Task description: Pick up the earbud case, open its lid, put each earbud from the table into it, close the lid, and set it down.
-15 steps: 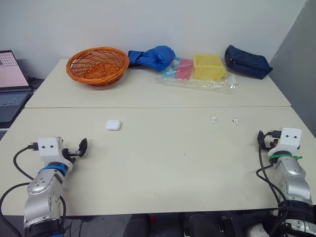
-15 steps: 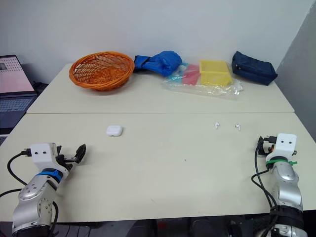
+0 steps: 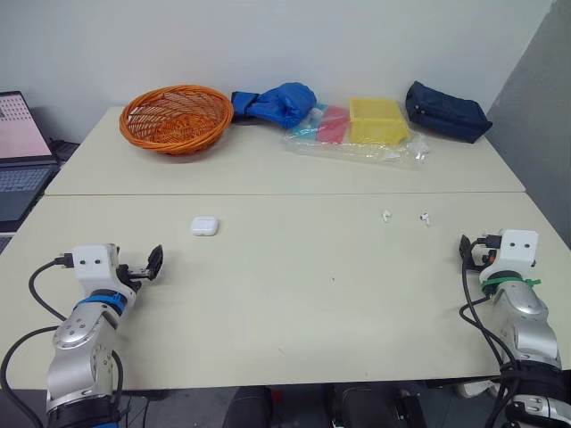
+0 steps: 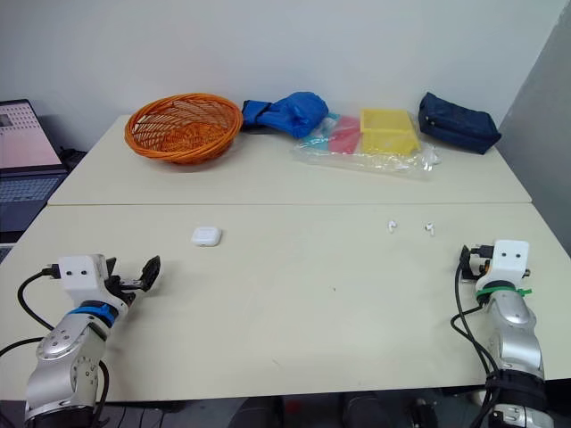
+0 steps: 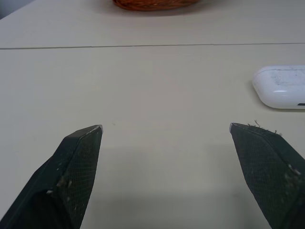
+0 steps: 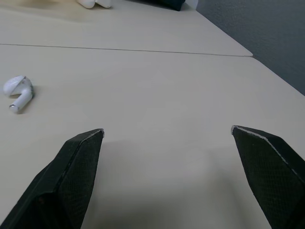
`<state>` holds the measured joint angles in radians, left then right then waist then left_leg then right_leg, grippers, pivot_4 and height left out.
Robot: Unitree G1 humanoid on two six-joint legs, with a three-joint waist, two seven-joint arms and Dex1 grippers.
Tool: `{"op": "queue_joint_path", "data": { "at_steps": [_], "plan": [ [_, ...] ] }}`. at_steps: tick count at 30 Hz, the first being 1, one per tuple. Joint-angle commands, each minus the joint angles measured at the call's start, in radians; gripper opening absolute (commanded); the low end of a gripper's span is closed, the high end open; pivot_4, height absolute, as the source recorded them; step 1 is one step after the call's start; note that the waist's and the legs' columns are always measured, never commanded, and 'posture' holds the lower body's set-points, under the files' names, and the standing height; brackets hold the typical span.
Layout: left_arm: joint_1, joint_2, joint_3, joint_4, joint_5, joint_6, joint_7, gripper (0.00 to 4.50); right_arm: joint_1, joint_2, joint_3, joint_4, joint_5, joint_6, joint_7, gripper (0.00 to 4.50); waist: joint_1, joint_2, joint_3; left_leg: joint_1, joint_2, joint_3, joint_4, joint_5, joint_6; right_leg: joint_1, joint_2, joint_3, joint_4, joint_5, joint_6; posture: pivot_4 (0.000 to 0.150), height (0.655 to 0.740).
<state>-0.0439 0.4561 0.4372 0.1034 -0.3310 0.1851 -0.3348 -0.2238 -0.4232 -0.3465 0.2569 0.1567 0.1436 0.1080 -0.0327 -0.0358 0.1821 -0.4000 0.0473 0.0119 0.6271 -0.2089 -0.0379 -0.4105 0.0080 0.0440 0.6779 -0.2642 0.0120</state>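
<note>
Beyond left hand (image 5: 166,126), earbud case (image 5: 281,87), closed

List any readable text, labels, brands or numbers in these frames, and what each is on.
No text can be read anywhere.
On the laptop screen: marks too small to read.
On the earbud case, the basket, the dark pouch and the yellow box: no print visible.

Two beige tables (image 3: 294,303) against a white wall (image 3: 375,40).
</note>
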Motion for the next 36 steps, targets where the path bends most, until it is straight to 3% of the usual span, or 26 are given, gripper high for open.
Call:
{"op": "queue_joint_path", "data": {
  "at_steps": [1, 7, 12, 23, 36],
  "plan": [
    [0.004, 0.008, 0.007, -0.059, -0.006, -0.009, -0.003, 4.47, -0.011, -0.016, -0.014, -0.044, -0.003, -0.008, -0.006, 4.50, 0.000, 0.000, 0.000, 0.000, 0.000, 0.000, 0.000, 0.000, 0.000, 0.000, 0.000, 0.000, 0.000, 0.000, 0.000, 0.150, 0.7400],
    [0.091, -0.018, -0.017, -0.279, -0.105, 0.112, -0.040, 4.47, -0.042, -0.071, 0.067, -0.090, -0.008, -0.022, 0.144, 4.50, -0.001, 0.000, 0.000, 0.000, 0.000, 0.001, 0.000, 0.000, 0.000, 0.000, -0.001, 0.001, 0.000, 0.000, 0.000, 0.150, 0.7400],
    [0.069, -0.049, -0.097, -0.337, -0.103, 0.185, -0.016, 4.47, -0.140, -0.116, 0.175, -0.128, 0.074, 0.049, 0.408, 4.50, -0.001, 0.000, 0.000, 0.001, 0.000, 0.001, 0.001, 0.000, 0.000, 0.000, 0.001, 0.001, 0.001, 0.000, 0.000, 0.150, 0.7400],
    [-0.095, -0.095, -0.197, -0.155, 0.024, 0.184, 0.072, 4.47, -0.354, -0.188, 0.398, -0.274, 0.250, 0.306, 0.890, 4.50, 0.000, 0.000, 0.000, -0.001, -0.001, -0.002, 0.000, 0.000, 0.000, 0.000, 0.006, -0.002, 0.000, 0.000, 0.000, 0.150, 0.7400],
    [-0.247, -0.110, -0.212, 0.040, 0.076, 0.164, 0.073, 4.47, -0.426, -0.216, 0.417, -0.330, 0.291, 0.411, 0.987, 4.50, 0.004, 0.000, 0.001, -0.001, -0.002, -0.003, 0.001, 0.000, -0.001, 0.000, 0.005, -0.003, 0.000, 0.001, 0.000, 0.150, 0.7400]
  ]
}}
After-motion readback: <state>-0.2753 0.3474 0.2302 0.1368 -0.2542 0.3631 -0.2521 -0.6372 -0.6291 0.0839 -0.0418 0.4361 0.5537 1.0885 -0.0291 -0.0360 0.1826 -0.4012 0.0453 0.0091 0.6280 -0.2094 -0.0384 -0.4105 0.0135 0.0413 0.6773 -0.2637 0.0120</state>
